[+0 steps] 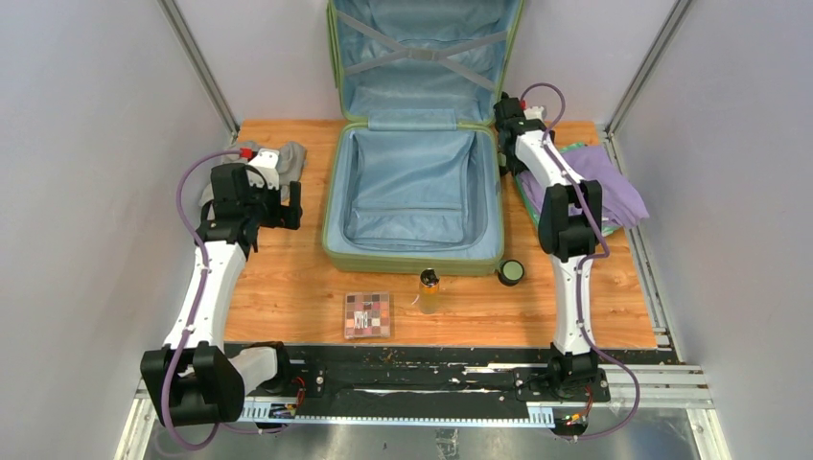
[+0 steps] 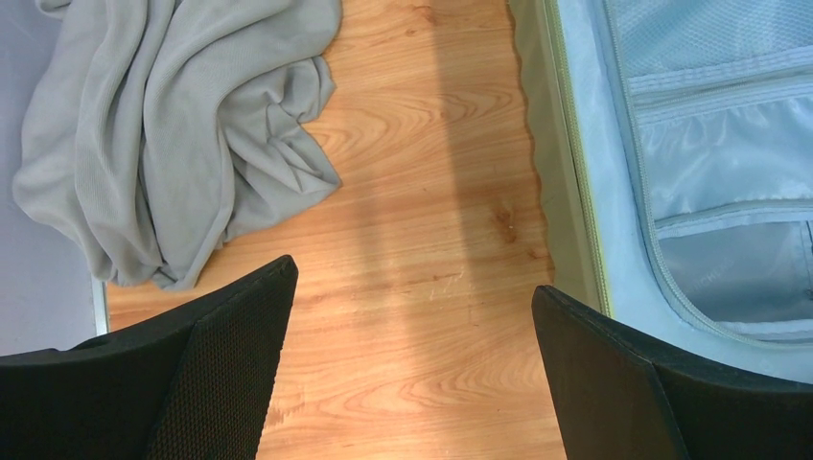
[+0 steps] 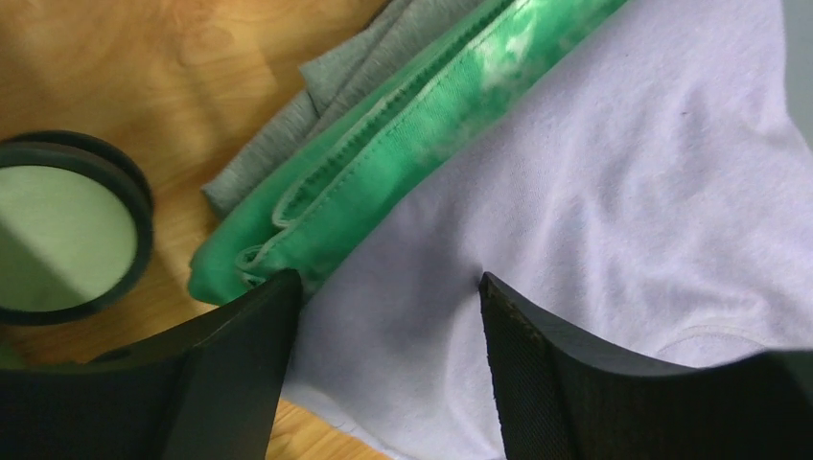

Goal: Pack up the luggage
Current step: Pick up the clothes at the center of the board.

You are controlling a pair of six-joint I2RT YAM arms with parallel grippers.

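The luggage (image 1: 412,261) lies open in the middle of the table, its light-blue lining bare and its lid (image 1: 422,57) upright against the back wall. In the left wrist view its rim (image 2: 575,192) runs down the right side. My left gripper (image 1: 278,203) (image 2: 412,278) hangs open over bare wood between a crumpled grey cloth (image 1: 288,158) (image 2: 173,125) and the suitcase. My right gripper (image 1: 575,244) (image 3: 388,283) is down on a lavender cloth (image 1: 614,182) (image 3: 623,172). Its jaws stand apart, with a ridge of that cloth bunched between them.
Under the lavender cloth lie a green garment (image 3: 412,125) and a grey one (image 3: 355,77). A round black-rimmed compact (image 1: 511,272) (image 3: 67,235), a small amber bottle (image 1: 429,290) and a flat checkered box (image 1: 367,314) sit in front of the suitcase. Walls close in both sides.
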